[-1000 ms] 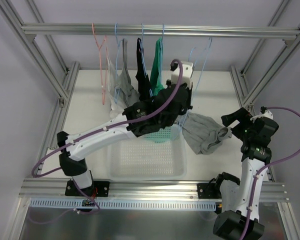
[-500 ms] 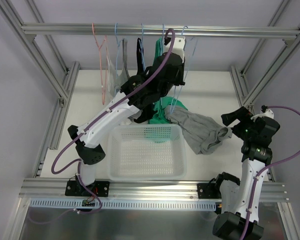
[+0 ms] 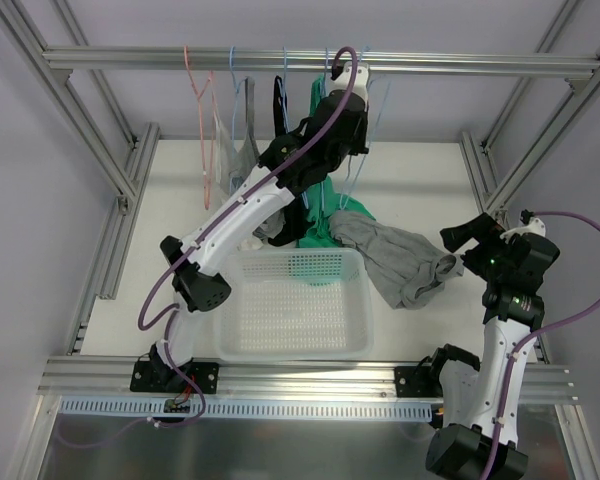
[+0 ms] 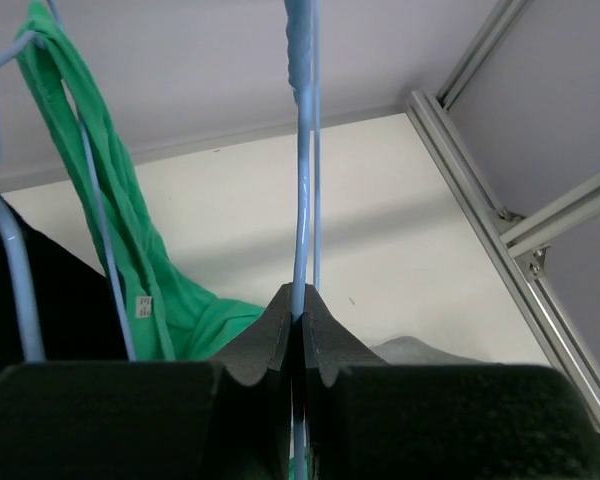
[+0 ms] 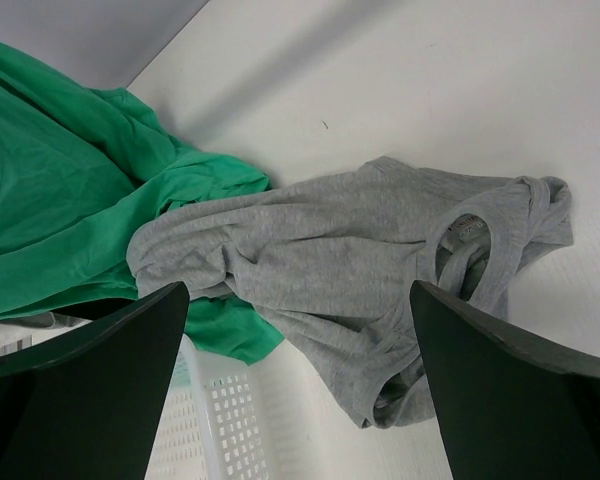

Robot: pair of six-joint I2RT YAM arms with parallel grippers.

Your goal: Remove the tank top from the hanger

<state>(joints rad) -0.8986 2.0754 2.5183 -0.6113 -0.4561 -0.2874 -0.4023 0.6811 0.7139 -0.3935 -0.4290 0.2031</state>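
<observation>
The grey tank top (image 3: 400,258) lies crumpled on the table just right of the basket, off any hanger, its straps toward the right arm. It fills the middle of the right wrist view (image 5: 350,250). My left gripper (image 3: 352,82) is raised to the rail and shut on the thin light-blue hanger (image 3: 354,185), whose wire runs up from between the jaws (image 4: 302,200). In the left wrist view the left gripper (image 4: 302,318) pinches that wire. My right gripper (image 3: 458,245) stands open beside the tank top's strap end, jaws wide apart (image 5: 298,300), holding nothing.
A white basket (image 3: 295,352) sits at the front centre. A green top (image 3: 325,215) hangs from the rail and drapes onto the table behind the basket. On the rail (image 3: 460,65) also hang a pink hanger (image 3: 202,120), a black garment (image 3: 283,120) and a grey-and-white garment (image 3: 242,150).
My left arm has swung back from over the basket to the rail, carrying the bare blue hanger. The tank top stays on the table. The right arm has not moved.
</observation>
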